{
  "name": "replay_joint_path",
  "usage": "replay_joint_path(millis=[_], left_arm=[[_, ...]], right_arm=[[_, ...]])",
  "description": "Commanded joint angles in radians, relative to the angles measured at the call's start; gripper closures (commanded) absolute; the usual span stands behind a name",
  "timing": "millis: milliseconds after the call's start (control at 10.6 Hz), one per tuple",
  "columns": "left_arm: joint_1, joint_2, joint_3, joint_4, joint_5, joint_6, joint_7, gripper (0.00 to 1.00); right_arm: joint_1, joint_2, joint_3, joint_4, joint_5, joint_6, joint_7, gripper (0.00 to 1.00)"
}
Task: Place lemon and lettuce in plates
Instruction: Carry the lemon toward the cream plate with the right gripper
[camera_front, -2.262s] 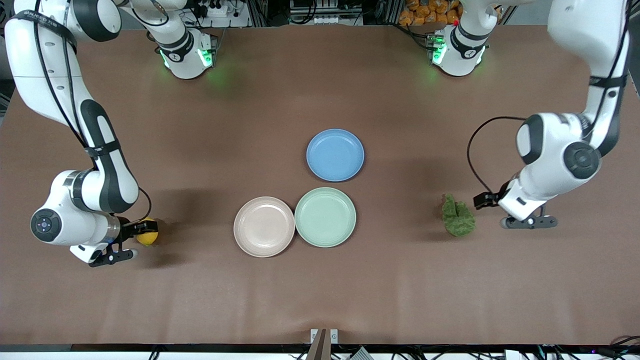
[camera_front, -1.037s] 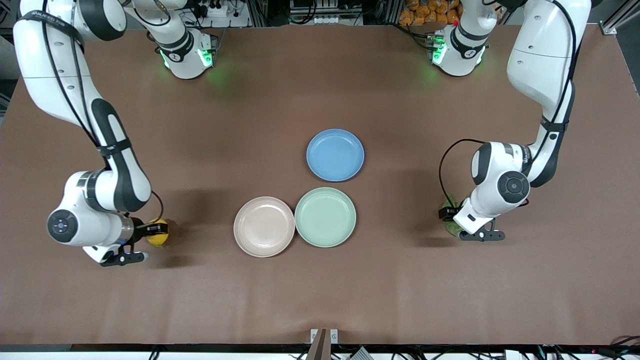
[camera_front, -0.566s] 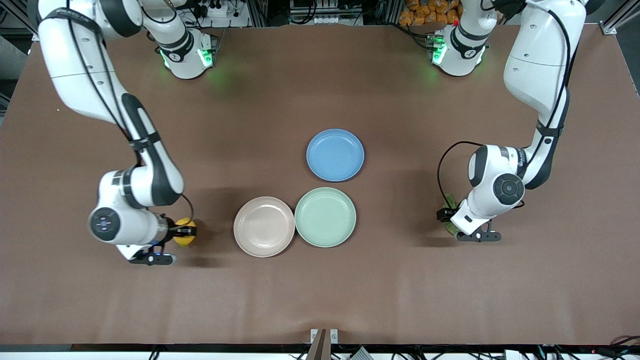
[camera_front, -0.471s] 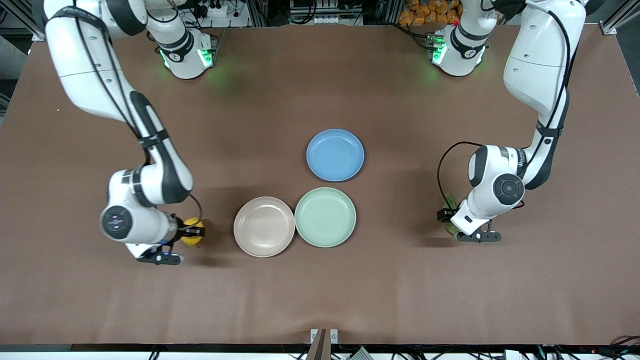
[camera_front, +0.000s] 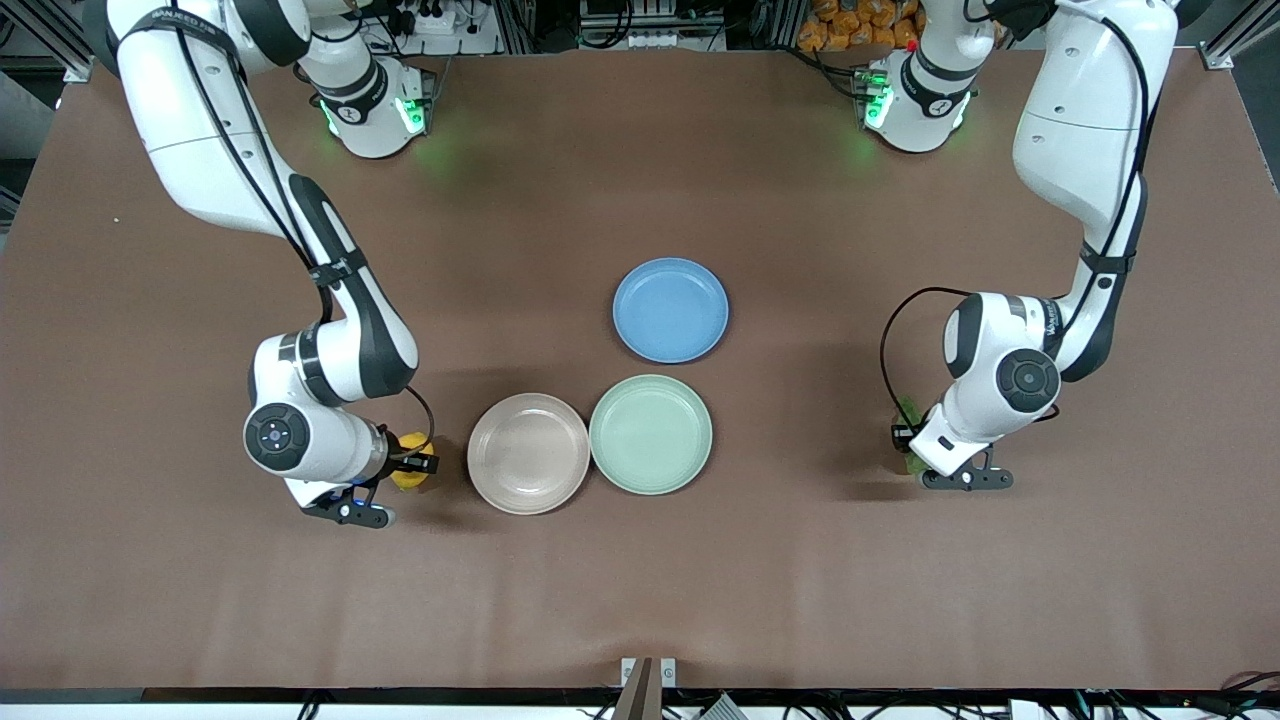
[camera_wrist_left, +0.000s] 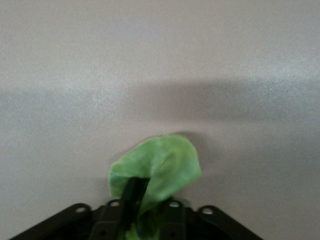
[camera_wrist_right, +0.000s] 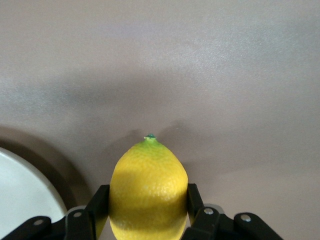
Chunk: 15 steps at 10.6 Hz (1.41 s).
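Observation:
My right gripper (camera_front: 415, 466) is shut on the yellow lemon (camera_front: 408, 470), a little above the table beside the beige-pink plate (camera_front: 528, 453), toward the right arm's end. In the right wrist view both fingers press the lemon's (camera_wrist_right: 148, 187) sides, and the plate's rim (camera_wrist_right: 25, 195) shows at the edge. The mint green plate (camera_front: 650, 434) touches the beige-pink one and holds nothing. My left gripper (camera_front: 908, 440) is low at the lettuce (camera_front: 912, 410), which the wrist mostly hides. The left wrist view shows the green leaf (camera_wrist_left: 160, 162) bunched up between the closed fingers (camera_wrist_left: 131, 192).
A blue plate (camera_front: 670, 309) lies farther from the front camera than the two pale plates, holding nothing. The brown table (camera_front: 640, 580) stretches bare around the plates. Both arms' bases stand along the table's back edge.
My right arm has carried the lemon along the table toward the beige-pink plate. My left gripper has closed on the lettuce, pinching the leaf upward, after coming down to it.

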Motion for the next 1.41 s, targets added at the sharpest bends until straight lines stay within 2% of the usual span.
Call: replay_joint_path(millis=[0, 660, 848, 1320], left_arm=[[0.001, 0.032, -0.001, 0.048, 0.027, 0.002, -0.007, 1.00], [-0.012, 0.023, -0.002, 0.254, 0.026, -0.316, -0.013, 1.00], [-0.027, 0.021, -0.005, 0.292, 0.017, -0.364, -0.019, 1.00], [-0.061, 0.011, -0.007, 0.366, -0.011, -0.438, -0.071, 1.00]], right_arm=[[0.036, 0.010, -0.001, 0.016, 0.008, 0.033, 0.079, 1.00], [0.117, 0.010, -0.001, 0.065, 0.006, 0.064, 0.291, 1.00], [0.143, 0.011, -0.001, 0.100, 0.006, 0.059, 0.366, 1.00], [0.166, 0.013, -0.001, 0.103, 0.004, 0.070, 0.422, 1.00]])
